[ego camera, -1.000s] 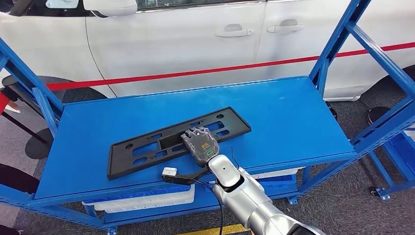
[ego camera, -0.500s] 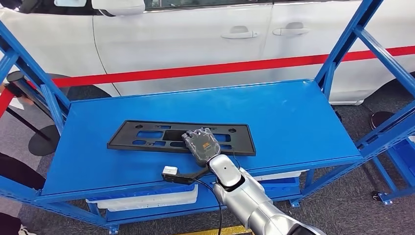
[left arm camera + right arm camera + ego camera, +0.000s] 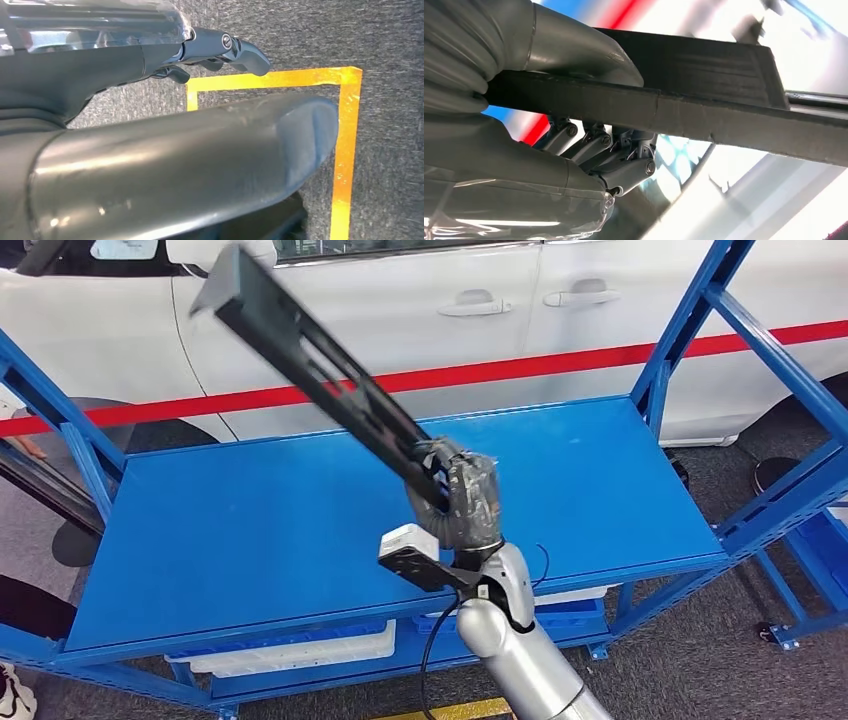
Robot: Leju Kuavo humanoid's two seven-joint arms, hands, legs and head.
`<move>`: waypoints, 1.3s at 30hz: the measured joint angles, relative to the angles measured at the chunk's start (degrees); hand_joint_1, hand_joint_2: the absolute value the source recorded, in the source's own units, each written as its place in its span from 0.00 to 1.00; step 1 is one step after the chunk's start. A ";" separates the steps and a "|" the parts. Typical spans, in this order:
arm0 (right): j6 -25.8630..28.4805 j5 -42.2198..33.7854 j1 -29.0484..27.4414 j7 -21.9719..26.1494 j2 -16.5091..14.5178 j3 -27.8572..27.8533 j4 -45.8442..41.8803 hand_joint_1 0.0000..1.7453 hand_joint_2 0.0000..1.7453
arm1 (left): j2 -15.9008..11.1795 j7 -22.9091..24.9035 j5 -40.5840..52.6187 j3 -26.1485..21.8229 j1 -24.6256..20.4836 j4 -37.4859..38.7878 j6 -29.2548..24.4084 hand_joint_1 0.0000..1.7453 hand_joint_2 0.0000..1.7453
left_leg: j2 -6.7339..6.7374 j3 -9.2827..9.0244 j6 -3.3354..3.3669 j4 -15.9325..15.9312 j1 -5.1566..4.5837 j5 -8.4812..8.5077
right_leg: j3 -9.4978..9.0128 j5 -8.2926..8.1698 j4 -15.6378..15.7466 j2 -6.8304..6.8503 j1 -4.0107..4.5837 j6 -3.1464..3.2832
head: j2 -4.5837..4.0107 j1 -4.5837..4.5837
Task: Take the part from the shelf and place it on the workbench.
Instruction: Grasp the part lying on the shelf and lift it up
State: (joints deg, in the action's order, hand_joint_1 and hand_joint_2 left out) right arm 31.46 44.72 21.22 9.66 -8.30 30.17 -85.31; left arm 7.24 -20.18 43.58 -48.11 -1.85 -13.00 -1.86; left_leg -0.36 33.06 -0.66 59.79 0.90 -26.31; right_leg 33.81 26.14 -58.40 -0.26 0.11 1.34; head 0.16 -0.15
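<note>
From the head view, the right hand [image 3: 462, 498] is gripping the black part [image 3: 310, 350], raising it off the blue shelf [image 3: 250, 530]. The right wrist view is showing its thumb [image 3: 574, 47] and fingers [image 3: 624, 170] clamped across the part [image 3: 704, 75]. The left wrist view is showing the left hand [image 3: 165, 145] holding nothing, thumb and fingers apart, over grey floor [image 3: 390, 40].

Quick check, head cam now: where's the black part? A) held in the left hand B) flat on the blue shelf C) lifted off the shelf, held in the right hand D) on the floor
C: the right hand grips the black part, which slants up above the blue shelf, off its surface.
</note>
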 joint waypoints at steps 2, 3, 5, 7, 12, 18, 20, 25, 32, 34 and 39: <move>0.43 -2.90 -0.87 1.45 0.71 -0.88 -4.70 1.00 1.00 | 0.18 -0.11 0.22 -0.59 0.04 0.01 -0.04 0.00 0.00 | -0.01 -0.43 0.47 -1.18 -0.31 -0.07 | 0.25 -0.07 -0.11 -0.06 0.04 -0.56 | 0.00 0.01; 0.51 -3.93 -1.40 1.96 1.06 -1.20 -6.72 1.00 1.00 | 0.32 -0.13 0.27 -0.82 0.06 0.01 -0.05 0.00 0.00 | 0.02 -0.42 0.83 -1.31 -0.21 0.10 | 0.29 -0.07 -0.08 -0.06 0.00 -0.91 | 0.01 0.00; 0.73 -6.05 -2.11 3.01 1.76 -1.71 -10.05 1.00 1.00 | 0.54 -0.19 0.35 -1.12 0.09 0.01 -0.04 0.00 0.00 | 0.10 -0.61 1.60 -1.86 0.01 0.51 | 0.82 1.02 -1.44 -0.04 -0.09 -1.53 | 0.00 0.11; 1.07 -9.17 -2.59 4.64 2.53 -2.16 -12.76 1.00 1.00 | 0.66 -0.26 0.55 -1.41 0.02 0.00 0.01 0.00 0.00 | 0.17 -0.69 2.13 -2.14 0.10 0.70 | 3.25 4.10 -6.85 -0.02 -0.29 -2.02 | 0.00 0.24; 1.34 -16.67 -5.13 7.22 5.01 -3.82 -19.56 1.00 1.00 | 0.90 -0.38 0.75 -2.47 0.03 0.00 0.23 0.00 0.00 | 0.11 -0.65 2.16 -1.75 0.08 0.50 | 5.92 4.07 -11.92 0.06 -0.93 -2.56 | -0.01 0.29; 1.20 -18.26 -6.74 7.92 6.63 -5.24 -24.28 1.00 1.00 | 1.19 -0.61 0.61 -3.46 -0.12 0.00 0.42 0.00 1.00 | 0.07 -0.65 0.46 -1.40 -0.22 -0.02 | 0.55 0.00 -0.46 0.01 -0.67 -1.36 | -0.01 0.21; 1.11 -18.67 -7.01 8.08 6.80 -5.51 -24.93 1.00 1.00 | 1.22 -0.68 0.70 -3.61 -0.15 0.00 0.30 0.00 1.00 | 0.11 -0.36 -0.12 -0.33 -0.10 -0.97 | 0.43 -0.19 -0.17 0.05 -0.78 -0.61 | 0.00 0.12; 0.09 -24.64 -9.58 8.75 6.82 -6.57 -25.46 1.00 1.00 | 1.23 -0.64 1.53 -3.96 -0.02 0.00 -0.11 0.00 1.00 | 0.14 6.30 -0.65 14.88 -0.04 -8.42 | 0.41 -0.14 -0.11 0.42 -0.56 0.29 | -0.01 -0.21; -5.17 -32.60 -17.44 15.14 5.90 -7.97 -25.43 1.00 1.00 | 1.31 -0.20 0.84 -6.03 0.12 0.00 -0.68 0.00 1.00 | 0.15 -1.63 1.25 -1.45 -0.94 -1.09 | 0.22 -0.04 -0.25 0.35 -0.21 -0.31 | 0.00 -0.10; -6.70 -33.99 -19.40 15.99 5.52 -8.20 -25.52 1.00 1.00 | 1.38 -0.21 0.91 -6.59 0.20 0.00 -0.84 0.00 1.00 | 0.13 -1.67 1.61 -1.95 -0.99 -0.62 | 0.18 -0.17 -0.13 0.32 -0.29 -1.01 | -0.01 -0.14; -9.90 -35.92 -23.03 18.04 5.22 -9.08 -26.39 1.00 1.00 | 1.59 -0.25 1.70 -7.64 0.21 0.00 -0.82 0.00 1.00 | 0.44 -1.70 2.66 -3.09 -0.44 0.87 | 4.43 7.17 -10.77 0.22 -0.55 -2.31 | 0.01 0.20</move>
State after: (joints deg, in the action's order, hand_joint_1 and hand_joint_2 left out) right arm 21.56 8.80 -1.80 27.70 -3.09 21.10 -111.70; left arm 8.83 -20.43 45.28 -55.75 -1.64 -13.00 -2.69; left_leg 0.08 31.35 2.00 56.70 0.46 -25.44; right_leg 38.24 33.31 -69.17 -0.04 -0.44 -0.97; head 0.17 0.04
